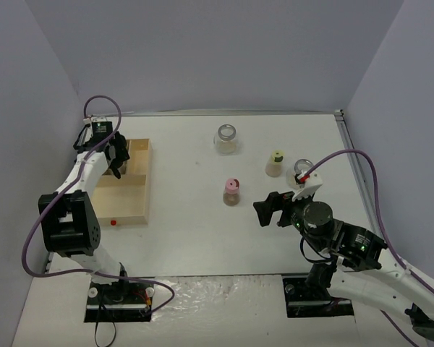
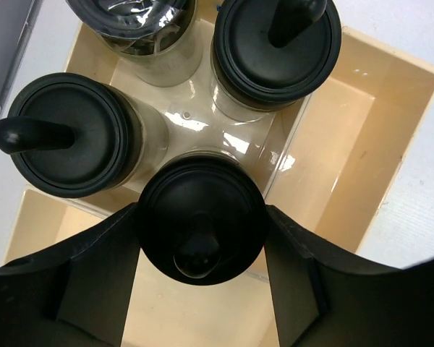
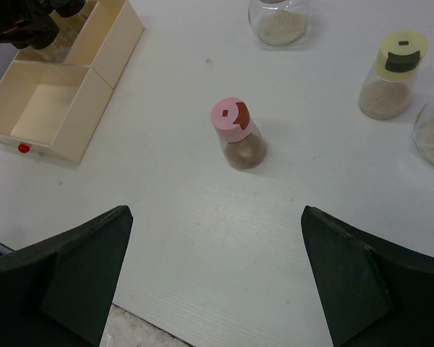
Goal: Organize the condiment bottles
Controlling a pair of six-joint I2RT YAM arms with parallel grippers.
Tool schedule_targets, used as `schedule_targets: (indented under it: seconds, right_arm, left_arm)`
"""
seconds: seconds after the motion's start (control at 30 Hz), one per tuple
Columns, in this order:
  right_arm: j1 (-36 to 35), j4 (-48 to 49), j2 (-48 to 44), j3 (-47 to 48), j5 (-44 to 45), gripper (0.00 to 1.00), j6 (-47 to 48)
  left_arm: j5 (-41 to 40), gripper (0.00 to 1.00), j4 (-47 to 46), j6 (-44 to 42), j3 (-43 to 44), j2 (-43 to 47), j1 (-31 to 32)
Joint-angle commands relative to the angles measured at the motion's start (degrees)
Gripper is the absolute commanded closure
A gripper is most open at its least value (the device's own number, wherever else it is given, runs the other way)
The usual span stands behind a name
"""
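Black-capped jar (image 2: pixel 201 217) sat in the tray (image 2: pixel 362 144), left gripper (image 2: pixel 201 242) clamped round it — right gripper (image 3: pixel 215 217) hung wide open over the counter (image 3: pixel 159 181).

Pale wooden compartment tray (image 1: pixel 147 184) is sitting on the left side of the white table (image 1: pixel 202 246), long side running near to far. Small red dot (image 1: pixel 113 223) is showing at its near wall. Lavender walls (image 1: pixel 202 50) are enclosing three sides.
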State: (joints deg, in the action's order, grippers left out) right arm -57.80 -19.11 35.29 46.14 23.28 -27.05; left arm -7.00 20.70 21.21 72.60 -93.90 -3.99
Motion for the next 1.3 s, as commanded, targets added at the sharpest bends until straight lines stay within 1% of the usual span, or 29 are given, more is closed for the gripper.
schedule_targets:
  seconds: [0.0, 0.07, 0.13, 0.2, 0.3, 0.37, 0.47, 0.53, 0.67, 0.77, 0.83, 0.9, 0.93, 1.0, 1.1, 1.27]
  right_arm:
    - [-0.29, 3.26, 0.4, -0.19, 2.7, 0.0, -0.76]
    - [-0.21, 3.22, 0.3, -0.26, 2.76, 0.0, -0.81]
    - [-0.28, 3.29, 0.22, -0.26, 2.91, 0.0, -0.81]
    - [-0.3, 3.29, -0.06, -0.34, 2.62, 0.0, -0.91]
    - [-0.21, 3.21, -0.22, -0.26, 2.38, 0.0, -0.99]
    - [-0.21, 3.21, -0.22, -0.18, 2.17, 0.0, -1.01]
    - [-0.21, 3.26, -0.29, -0.09, 1.49, 0.0, -1.25]
    - [-0.21, 3.26, -0.57, -0.09, 1.28, 0.0, -1.25]
    - [-0.21, 3.27, -1.61, 0.02, 1.61, 0.0, -0.93]
    - [-0.22, 3.12, -2.3, 0.28, 1.96, 0.0, -0.37]
    - [-0.29, 3.12, -2.59, 0.37, 2.03, 0.0, 0.1]
    - [-0.3, 3.12, -2.59, 0.68, 1.95, 0.0, 0.78]
    - [-0.27, 3.09, -2.59, 0.76, 1.89, 0.0, 0.91]
    - [-0.21, 3.03, -2.58, 0.89, 1.76, 0.0, 1.08]
    - [-0.21, 3.03, -2.47, 1.0, 1.68, 0.0, 1.45]
    - [-0.21, 3.11, -1.75, 1.47, 1.43, 0.0, 1.73]
  left_arm:
    - [-2.79, 0.65, -6.14, -0.25, 1.38, 1.34, 1.49]
    - [-3.45, 0.49, -5.9, 0.09, 1.02, 0.91, 1.78]
    - [-3.45, 0.44, -5.67, 0.31, 0.79, 0.91, 1.7]
    - [-3.06, 0.3, -5.21, 0.79, 0.5, 1.37, 1.72]
    - [-2.72, 0.2, -5.03, 0.94, 0.19, 2.07, 1.79]
    - [-2.09, 0.16, -4.4, 0.94, 0.4, 2.32, 1.77]
    - [-1.34, 0.13, -2.55, 1.28, 0.88, 3.35, 1.82]
    - [-0.5, 0.11, -1.55, 1.15, 0.82, 5.66, 2.2]
    - [2.04, 0.08, 1.12, -1.18, 0.51, 13.07, 7.37]
    - [5.94, 0.06, 1.45, -2.79, -2.04, 19.78, 14.84]
    - [10.27, 0.05, 0.08, -3.05, -4.36, 23.27, 21.21]
    - [12.04, 0.03, -1.78, -4.19, -6.26, 26.06, 24.86]
    - [12.97, 0.03, -3.37, -4.76, -7.38, 26.63, 27.87]
    - [14.71, 0.03, -6.7, -5.88, -9.25, 27.14, 33.99]
    - [17.66, 0.03, -10.79, -8.82, -9.43, 24.92, 38.61]
    - [26.15, 0.03, -13.34, -15.55, -5.76, 15.98, 43.59]
